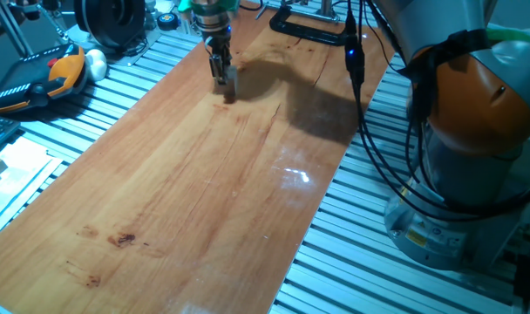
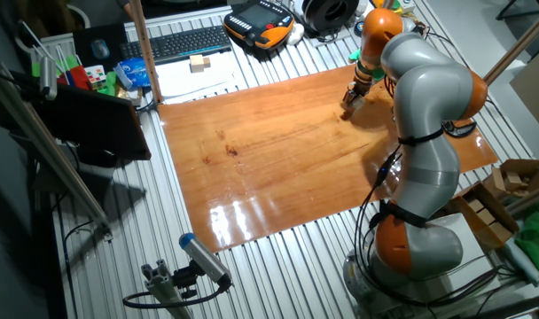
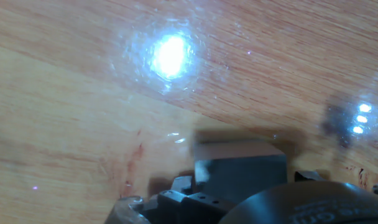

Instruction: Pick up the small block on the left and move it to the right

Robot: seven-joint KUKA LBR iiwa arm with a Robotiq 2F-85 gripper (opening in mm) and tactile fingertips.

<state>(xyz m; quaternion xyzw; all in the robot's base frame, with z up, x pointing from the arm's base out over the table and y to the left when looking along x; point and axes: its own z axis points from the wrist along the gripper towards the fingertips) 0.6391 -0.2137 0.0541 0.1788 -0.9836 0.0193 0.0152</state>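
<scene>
The small block (image 1: 231,81) is a pale wooden cube at my fingertips, at or just above the far part of the wooden board (image 1: 204,192). My gripper (image 1: 224,80) points straight down and is wide open at the block. In the hand view the block (image 3: 239,163) fills the lower middle, close to the camera, with a dark shadow along its far edge; the fingers are not clearly shown there. In the other fixed view the gripper (image 2: 347,108) is near the board's far right part, and the block is too small to make out.
A black clamp (image 1: 309,26) lies on the board's far edge behind the gripper. An orange and black pendant (image 1: 38,78) sits off the board to the left. The arm's base (image 1: 474,157) and cables (image 1: 361,96) stand at the right. A keyboard (image 2: 185,42) and another wooden cube (image 2: 198,63) lie beyond the board.
</scene>
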